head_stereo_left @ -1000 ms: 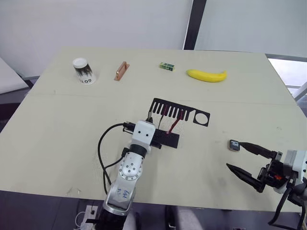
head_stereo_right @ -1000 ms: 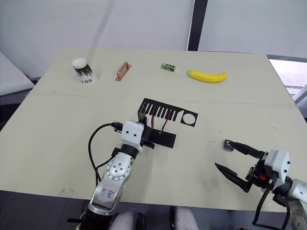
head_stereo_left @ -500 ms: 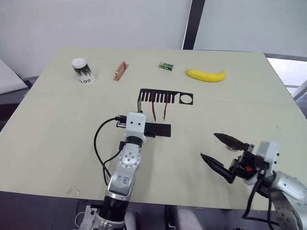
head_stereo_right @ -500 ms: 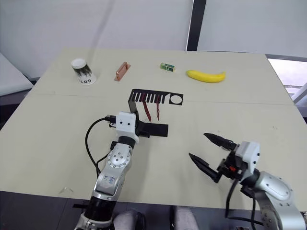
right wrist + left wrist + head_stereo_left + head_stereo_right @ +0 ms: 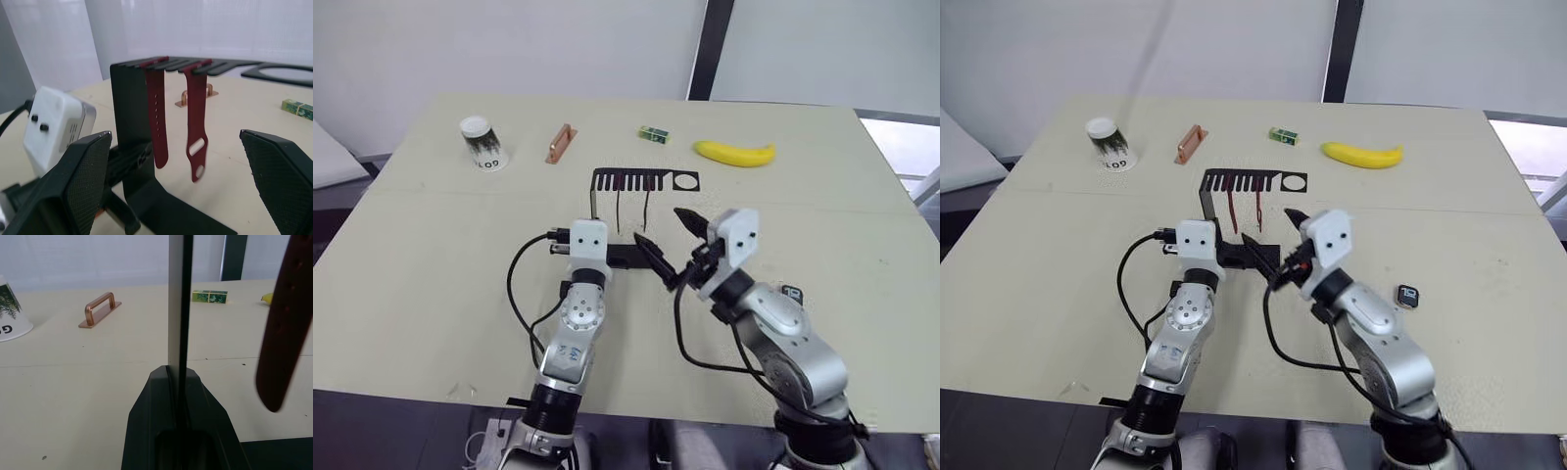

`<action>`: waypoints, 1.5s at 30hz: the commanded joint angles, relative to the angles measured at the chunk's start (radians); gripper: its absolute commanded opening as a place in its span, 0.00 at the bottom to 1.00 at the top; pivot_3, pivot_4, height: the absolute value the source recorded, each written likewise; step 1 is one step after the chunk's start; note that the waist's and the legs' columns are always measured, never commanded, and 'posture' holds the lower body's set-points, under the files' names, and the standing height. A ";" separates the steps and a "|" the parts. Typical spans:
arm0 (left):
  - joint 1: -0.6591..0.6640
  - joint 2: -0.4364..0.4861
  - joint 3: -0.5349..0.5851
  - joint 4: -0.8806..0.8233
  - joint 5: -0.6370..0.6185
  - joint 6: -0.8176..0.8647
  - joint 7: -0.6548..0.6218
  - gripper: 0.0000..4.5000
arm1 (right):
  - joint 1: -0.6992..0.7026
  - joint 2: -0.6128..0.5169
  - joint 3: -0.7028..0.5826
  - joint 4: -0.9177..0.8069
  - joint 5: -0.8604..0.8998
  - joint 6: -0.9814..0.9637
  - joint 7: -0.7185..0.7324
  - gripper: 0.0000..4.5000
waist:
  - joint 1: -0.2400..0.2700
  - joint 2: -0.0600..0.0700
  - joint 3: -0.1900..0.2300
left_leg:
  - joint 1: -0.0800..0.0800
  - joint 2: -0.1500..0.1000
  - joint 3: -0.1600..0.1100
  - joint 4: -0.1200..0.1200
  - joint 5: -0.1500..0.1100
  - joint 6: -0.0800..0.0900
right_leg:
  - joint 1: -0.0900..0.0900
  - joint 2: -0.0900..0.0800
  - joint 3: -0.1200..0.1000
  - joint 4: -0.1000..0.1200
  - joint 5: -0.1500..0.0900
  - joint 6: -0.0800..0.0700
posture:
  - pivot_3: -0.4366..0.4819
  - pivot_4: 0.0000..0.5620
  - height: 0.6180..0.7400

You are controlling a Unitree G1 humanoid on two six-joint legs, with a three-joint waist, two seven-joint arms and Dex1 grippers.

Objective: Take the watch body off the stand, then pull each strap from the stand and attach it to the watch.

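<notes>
Even, soft daylight fills the scene, brightest beyond the right gripper (image 5: 1267,247), where the pale wall behind the stand (image 5: 131,105) washes out to near white. Shadows on the table (image 5: 431,255) are faint and diffuse. Close to the left gripper (image 5: 177,382), its own fingers and the dark red strap (image 5: 283,323) are blurred, while the surface farther off stays sharp.

Both arms are silver-grey metal with rounded joint housings, each ending in a boxy white wrist block. A black cable loops out from the left arm (image 5: 576,338) near its wrist. Small screws ring its round joint covers, and faint blue marks sit on the lower segment. The right arm (image 5: 783,338) carries a black cable too. Each gripper's fingers (image 5: 85,183) are black, tapered, with cross-hatched pads.
</notes>
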 commanded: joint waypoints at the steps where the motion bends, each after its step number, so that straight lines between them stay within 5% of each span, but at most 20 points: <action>1: 0.008 -0.054 0.001 0.011 -0.003 -0.005 0.005 0.01 | -0.029 0.034 0.011 0.009 -0.021 0.004 -0.038 1.00 | 0.000 0.000 0.000 | -0.001 0.000 0.000 0.000 0.000 0.000 | 0.000 0.000 0.000 0.000 0.000 0.000 | 0.48 0.27 1.00; 33: 0.038 -0.035 -0.028 -0.035 0.018 0.015 -0.020 0.01 | -0.150 0.164 -0.019 0.284 -0.187 -0.115 -0.124 1.00 | -0.003 -0.001 -0.001 | -0.011 0.000 0.001 0.003 0.001 0.001 | -0.011 -0.001 0.001 0.005 0.000 0.000 | 0.48 0.27 1.00; 36: 0.037 -0.035 -0.026 -0.037 0.018 0.017 -0.020 0.00 | -0.152 0.168 -0.018 0.290 -0.184 -0.118 -0.122 0.80 | -0.003 -0.001 -0.001 | -0.011 0.000 0.001 0.002 0.001 0.001 | -0.012 -0.001 0.001 0.005 0.000 0.000 | 0.48 0.27 1.00; 43: 0.036 -0.035 -0.026 -0.037 0.019 0.018 -0.025 0.00 | -0.131 0.188 0.000 0.269 -0.182 -0.109 -0.120 0.05 | -0.003 -0.001 -0.001 | -0.011 0.000 0.001 0.002 0.001 0.001 | -0.012 -0.001 0.001 0.005 0.000 0.000 | 0.48 0.27 1.00; 45: 0.035 -0.036 -0.026 -0.036 0.019 0.018 -0.027 0.00 | -0.130 0.189 0.001 0.267 -0.181 -0.107 -0.118 0.01 | -0.003 -0.001 -0.001 | -0.011 0.000 0.001 0.002 0.001 0.001 | -0.012 -0.001 0.001 0.005 0.000 0.000 | 0.48 0.27 1.00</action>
